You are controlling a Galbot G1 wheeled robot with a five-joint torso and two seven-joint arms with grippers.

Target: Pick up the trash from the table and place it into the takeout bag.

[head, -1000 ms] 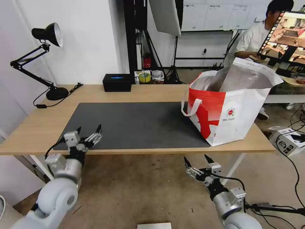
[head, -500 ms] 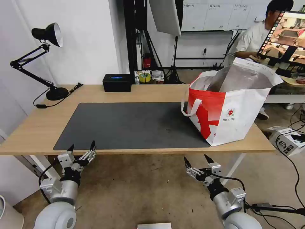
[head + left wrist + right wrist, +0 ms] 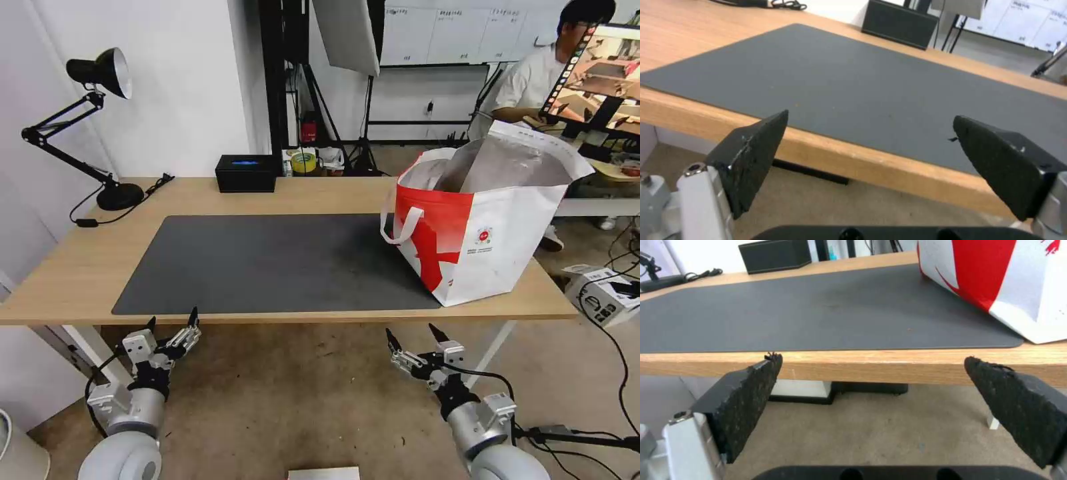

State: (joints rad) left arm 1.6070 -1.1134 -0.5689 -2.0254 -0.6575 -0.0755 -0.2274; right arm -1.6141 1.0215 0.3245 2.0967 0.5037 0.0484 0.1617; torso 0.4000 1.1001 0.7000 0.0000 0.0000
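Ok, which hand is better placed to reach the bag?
Right, probably: the right hand hangs open below the table edge near the bag; the left hand is below the mat's left corner.

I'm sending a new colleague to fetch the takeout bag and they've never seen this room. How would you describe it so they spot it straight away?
Find the long light-wood table with the dark grey mat. The takeout bag stands upright at the table's right end, its base partly on the mat. It is by far the biggest thing there: red and white, white strap handles, silver lining, unlike the small black box and black desk lamp.
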